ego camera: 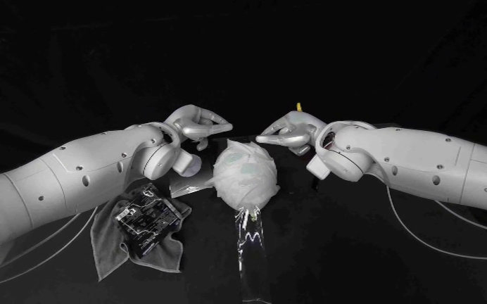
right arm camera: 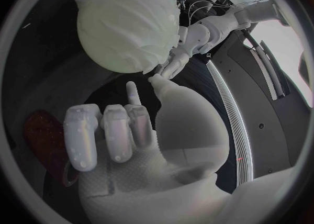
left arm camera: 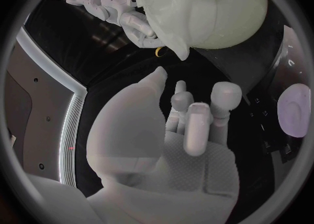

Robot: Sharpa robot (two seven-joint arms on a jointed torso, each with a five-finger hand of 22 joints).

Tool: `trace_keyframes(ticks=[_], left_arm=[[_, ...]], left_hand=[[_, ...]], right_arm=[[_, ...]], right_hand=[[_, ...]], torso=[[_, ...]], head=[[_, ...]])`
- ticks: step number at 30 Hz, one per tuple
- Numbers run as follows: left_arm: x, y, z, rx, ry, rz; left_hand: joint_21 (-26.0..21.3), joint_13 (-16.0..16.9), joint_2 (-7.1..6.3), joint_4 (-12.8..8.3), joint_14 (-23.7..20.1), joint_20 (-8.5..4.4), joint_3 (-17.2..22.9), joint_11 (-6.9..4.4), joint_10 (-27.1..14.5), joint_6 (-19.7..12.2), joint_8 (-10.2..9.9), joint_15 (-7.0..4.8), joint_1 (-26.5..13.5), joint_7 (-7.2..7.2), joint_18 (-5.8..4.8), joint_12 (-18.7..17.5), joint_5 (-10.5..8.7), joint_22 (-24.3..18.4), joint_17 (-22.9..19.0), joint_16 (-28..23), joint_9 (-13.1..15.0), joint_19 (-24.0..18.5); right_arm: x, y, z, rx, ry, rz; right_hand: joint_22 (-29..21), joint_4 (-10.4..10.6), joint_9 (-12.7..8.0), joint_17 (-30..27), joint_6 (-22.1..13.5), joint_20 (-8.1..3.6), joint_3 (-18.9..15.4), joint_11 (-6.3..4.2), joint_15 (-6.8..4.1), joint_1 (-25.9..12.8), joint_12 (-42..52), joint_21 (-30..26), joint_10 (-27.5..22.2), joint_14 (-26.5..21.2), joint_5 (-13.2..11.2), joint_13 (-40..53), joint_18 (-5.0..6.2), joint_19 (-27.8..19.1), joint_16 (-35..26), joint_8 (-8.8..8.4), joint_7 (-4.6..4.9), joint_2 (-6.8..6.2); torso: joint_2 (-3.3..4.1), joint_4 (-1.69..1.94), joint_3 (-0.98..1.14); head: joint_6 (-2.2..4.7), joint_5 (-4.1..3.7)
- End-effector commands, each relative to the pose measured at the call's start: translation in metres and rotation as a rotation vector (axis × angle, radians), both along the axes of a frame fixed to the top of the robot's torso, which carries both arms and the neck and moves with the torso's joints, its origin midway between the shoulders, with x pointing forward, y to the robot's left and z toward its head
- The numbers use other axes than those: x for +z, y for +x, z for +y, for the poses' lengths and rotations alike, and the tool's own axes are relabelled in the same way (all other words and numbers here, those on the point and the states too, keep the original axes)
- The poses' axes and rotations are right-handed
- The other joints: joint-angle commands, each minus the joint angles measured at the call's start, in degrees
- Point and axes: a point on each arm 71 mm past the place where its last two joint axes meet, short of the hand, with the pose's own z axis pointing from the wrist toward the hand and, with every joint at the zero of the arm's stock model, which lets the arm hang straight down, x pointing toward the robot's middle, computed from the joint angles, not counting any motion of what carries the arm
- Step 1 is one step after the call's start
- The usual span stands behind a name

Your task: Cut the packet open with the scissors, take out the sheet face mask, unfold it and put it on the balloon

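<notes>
The balloon (ego camera: 247, 175) lies at the table's middle with the white sheet mask (ego camera: 239, 165) draped over it; it also looms in the left wrist view as balloon (left arm camera: 216, 4) and in the right wrist view as balloon (right arm camera: 127, 22). My left hand (ego camera: 198, 127) hovers just past its far end on the left, fingers curled, with nothing in them. My right hand (ego camera: 289, 132) mirrors it on the right, fingers curled too. A flap of the mask (left arm camera: 178, 48) hangs between the two hands. The cut packet (ego camera: 145, 216) lies on a grey cloth (ego camera: 117, 244).
A clear film strip (ego camera: 248, 244) trails from the balloon toward the table's front edge. A small yellow tip (ego camera: 298, 107) pokes up behind my right hand. Cables run along both forearms.
</notes>
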Motion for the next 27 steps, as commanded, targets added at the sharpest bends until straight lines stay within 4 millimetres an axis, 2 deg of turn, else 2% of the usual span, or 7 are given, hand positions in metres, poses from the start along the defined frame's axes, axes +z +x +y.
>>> trace_keyframes(ticks=[1,8,10,13,16,22,27], left_arm=[[-0.002,-0.002,-0.005,-0.049,0.063,0.029],[-0.003,-0.004,-0.006,-0.075,0.058,0.054],[-0.003,-0.004,-0.005,-0.073,0.046,0.062],[-0.003,-0.004,-0.004,-0.070,0.023,0.077],[-0.004,-0.005,-0.003,-0.072,0.008,0.088],[-0.004,-0.006,-0.003,-0.087,0.002,0.102],[-0.005,-0.007,-0.003,-0.092,0.009,0.106]], left_hand=[[1.20,1.84,0.08,0.62,3.40,-0.01,-0.58,-0.21,1.35,0.84,0.52,-0.16,0.57,-0.24,-0.69,1.16,0.08,1.60,8.60,0.48,-0.15,0.96],[2.57,3.89,0.23,2.13,4.27,-0.24,-1.70,-0.61,2.87,1.92,0.93,-0.47,-0.13,-0.72,-0.94,2.43,0.08,3.32,10.55,0.68,-0.31,1.57],[2.95,4.52,0.65,4.77,4.46,-0.37,-3.15,-0.80,3.43,2.46,1.14,-0.60,-3.06,-0.99,-0.99,2.83,0.07,3.72,11.00,0.73,-0.37,1.63],[3.48,5.25,1.39,6.83,4.75,-0.50,-4.35,-0.97,4.01,2.79,1.29,-0.78,-5.48,-1.17,-1.11,3.23,0.02,4.44,11.67,0.79,-0.45,1.89],[4.00,6.21,2.22,6.83,4.98,-0.67,-5.51,-1.18,4.73,3.08,1.43,-0.98,-7.21,-1.39,-1.22,3.73,0.05,5.09,12.23,0.84,-0.54,2.10],[4.31,7.12,2.10,6.69,5.08,-0.78,-6.25,-1.27,5.30,3.07,1.44,-1.08,-6.93,-1.47,-1.28,4.14,0.05,5.48,12.47,0.86,-0.64,2.19],[4.63,7.86,2.03,6.61,5.20,-0.86,-6.82,-1.32,5.80,3.12,1.47,-1.14,-6.02,-1.51,-1.35,4.53,0.04,5.86,12.75,0.88,-0.74,2.28]], right_arm=[[0.000,-0.002,0.003,0.009,0.037,0.041],[0.001,-0.005,0.006,0.017,0.059,0.055],[0.001,-0.006,0.007,0.020,0.058,0.057],[0.001,-0.006,0.009,0.027,0.052,0.059],[0.001,-0.005,0.012,0.029,0.053,0.063],[0.001,-0.005,0.019,0.031,0.045,0.061],[0.001,-0.004,0.020,0.006,0.041,0.048]], right_hand=[[14.81,0.78,-0.04,15.05,-0.06,0.39,-0.41,0.38,0.50,-0.60,0.20,0.32,6.07,5.99,-0.23,15.10,-0.59,5.49,0.20,-0.34,0.33,-0.01],[14.85,1.45,-0.02,15.05,0.02,0.41,-0.92,0.38,0.51,-0.67,0.20,0.45,6.07,5.99,-0.23,15.10,-0.62,5.56,0.20,-0.36,0.33,0.27],[14.85,1.45,-0.02,15.05,0.02,0.41,-0.92,0.38,0.51,-0.67,0.20,0.45,6.07,5.99,-0.23,15.10,-0.62,5.56,0.20,-0.36,0.33,0.27],[14.83,1.58,0.00,15.05,0.11,0.42,-1.05,0.39,0.52,-0.59,0.20,0.39,6.07,5.99,-0.23,15.10,-0.61,5.53,0.20,-0.33,0.34,0.36],[14.86,1.64,0.04,15.05,0.27,0.43,-1.15,0.40,0.53,-0.27,0.20,0.49,6.07,5.99,-0.22,15.10,-0.63,5.58,0.20,-0.27,0.35,0.52],[14.88,1.56,0.08,15.05,0.42,0.47,-1.41,0.44,0.56,0.55,0.20,0.57,6.07,5.99,-0.22,15.10,-0.65,5.62,0.20,-0.25,0.40,0.63],[14.93,1.46,0.08,15.05,0.42,0.49,-1.61,0.44,0.57,1.14,0.20,0.70,6.07,5.99,-0.22,15.10,-0.68,5.70,0.20,-0.30,0.39,0.67]], torso=[[0.03,0.01,0.00],[0.04,0.01,-0.03],[0.00,-0.01,-0.02],[0.02,0.02,-0.04],[0.05,0.07,-0.07],[0.08,0.11,-0.04],[0.07,0.11,0.01]], head=[[-0.16,-0.01],[-0.32,0.08],[-0.33,0.04],[-0.34,-0.01],[-0.34,-0.08],[-0.74,0.23],[-0.83,0.24]])
